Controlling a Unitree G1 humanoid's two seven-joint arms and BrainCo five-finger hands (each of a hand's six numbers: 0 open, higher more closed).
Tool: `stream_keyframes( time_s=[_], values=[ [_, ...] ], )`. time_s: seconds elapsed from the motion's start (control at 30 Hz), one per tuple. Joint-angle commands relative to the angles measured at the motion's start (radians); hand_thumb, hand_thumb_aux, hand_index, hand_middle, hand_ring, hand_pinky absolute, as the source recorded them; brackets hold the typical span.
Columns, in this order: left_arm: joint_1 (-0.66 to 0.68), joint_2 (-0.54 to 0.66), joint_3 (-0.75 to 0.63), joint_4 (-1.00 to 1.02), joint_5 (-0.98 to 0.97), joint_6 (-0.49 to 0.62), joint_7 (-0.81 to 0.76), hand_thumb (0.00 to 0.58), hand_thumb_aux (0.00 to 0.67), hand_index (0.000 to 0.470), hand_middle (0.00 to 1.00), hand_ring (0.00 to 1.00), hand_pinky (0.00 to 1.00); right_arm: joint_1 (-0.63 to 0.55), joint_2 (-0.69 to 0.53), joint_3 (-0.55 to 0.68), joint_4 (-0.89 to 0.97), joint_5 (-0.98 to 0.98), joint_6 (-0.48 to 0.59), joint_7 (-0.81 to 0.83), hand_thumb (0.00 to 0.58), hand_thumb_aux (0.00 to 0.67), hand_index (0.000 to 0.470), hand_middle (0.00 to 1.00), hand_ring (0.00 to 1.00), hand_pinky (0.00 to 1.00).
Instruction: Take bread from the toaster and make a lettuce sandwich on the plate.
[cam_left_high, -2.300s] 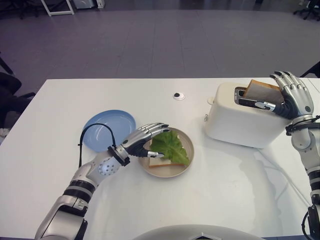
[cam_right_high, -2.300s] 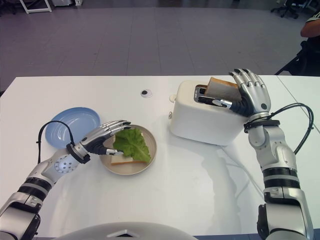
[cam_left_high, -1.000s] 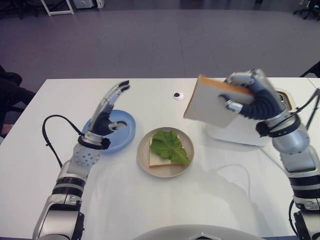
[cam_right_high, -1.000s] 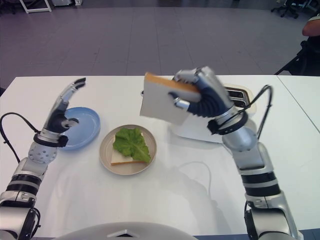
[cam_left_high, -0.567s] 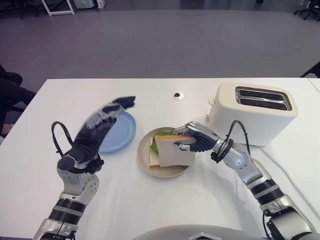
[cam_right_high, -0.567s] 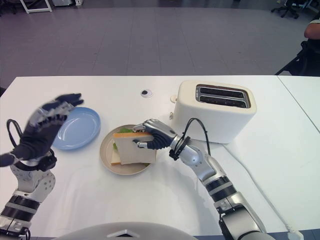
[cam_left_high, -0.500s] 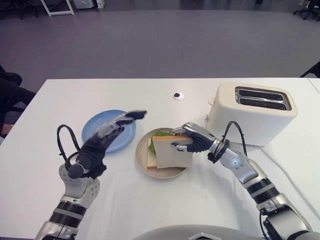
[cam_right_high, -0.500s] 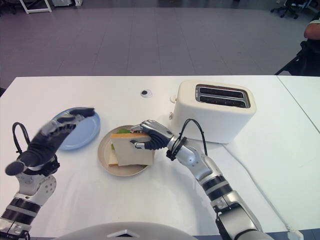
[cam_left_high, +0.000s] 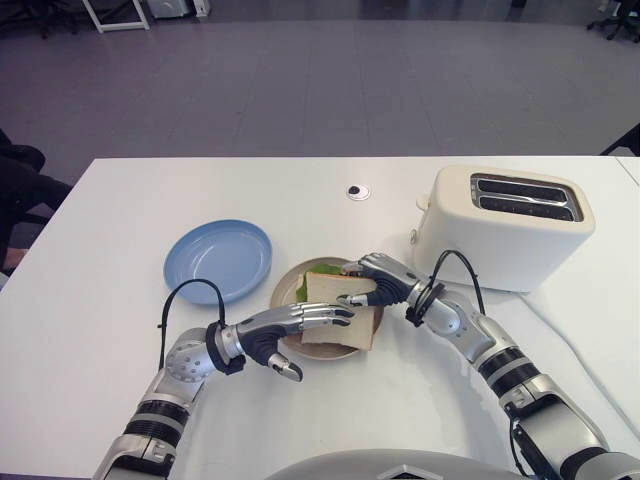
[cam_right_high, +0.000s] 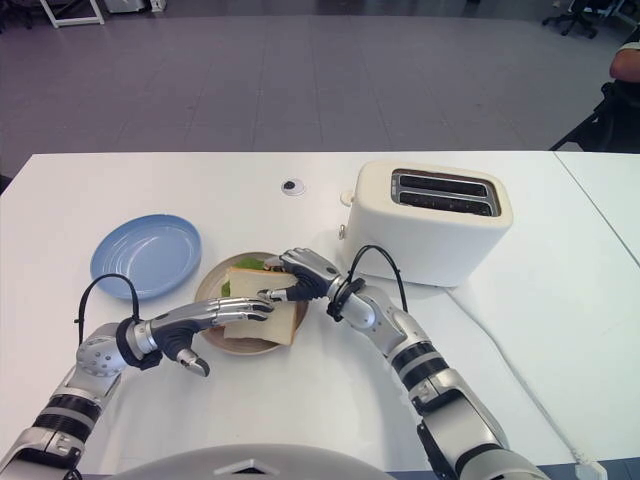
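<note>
Shows a white worktop (cam_right_high: 560, 330) with a tan plate (cam_right_high: 207, 288) near its middle. Carries on that plate a slice of bread (cam_right_high: 270, 326), slightly tilted, with green lettuce (cam_right_high: 248, 264) peeking out at its far edge. Grips the slice's far right corner with the right hand (cam_right_high: 306, 274), fingers curled over the crust. Stretches the left hand (cam_right_high: 200, 322) in low from the left, fingers straight, tips over the slice's middle, thumb hanging down. Sets a cream toaster (cam_right_high: 425, 240) with 2 dark slots just right of the tan plate, a blue plate (cam_right_high: 145, 255) at its left, and 1 small round black-and-white disc (cam_right_high: 291, 185) farther back.
</note>
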Motion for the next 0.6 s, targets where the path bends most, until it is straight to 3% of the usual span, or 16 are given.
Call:
stream_keyframes(
  time_s=[0.03,0.07,0.1,0.33,0.6],
  values=[
    [-0.005,0.024,-0.006,0.073,0.159,0.067,0.057,0.0,0.0,0.0,0.0,0.0,0.0,-0.015,0.019,0.013,-0.022,-0.019,-0.017,-0.018,0.0,0.0,0.0,0.64,0.64,0.64],
    [-0.007,0.027,-0.012,0.079,0.175,0.068,0.071,0.0,0.0,0.0,0.0,0.0,0.0,-0.015,0.022,0.007,-0.032,-0.019,-0.018,-0.027,0.0,0.0,0.0,0.35,0.35,0.35],
    [-0.007,0.03,-0.02,0.08,0.182,0.067,0.08,0.014,0.008,0.006,0.0,0.0,0.0,-0.017,0.026,-0.006,-0.042,-0.011,-0.016,-0.04,0.0,0.0,0.0,0.18,0.18,0.18],
    [-0.014,0.048,-0.042,0.091,0.2,0.066,0.143,0.014,0.008,0.006,0.0,0.0,0.0,-0.025,0.081,-0.176,-0.14,0.144,-0.003,-0.142,0.0,0.0,0.0,0.02,0.02,0.02],
    [-0.064,0.03,0.01,0.095,0.201,0.075,0.279,0.0,0.0,0.0,0.0,0.0,0.0,0.031,0.094,-0.237,-0.284,0.38,-0.06,-0.05,0.0,0.0,0.0,0.0,0.0,0.0]
  ],
)
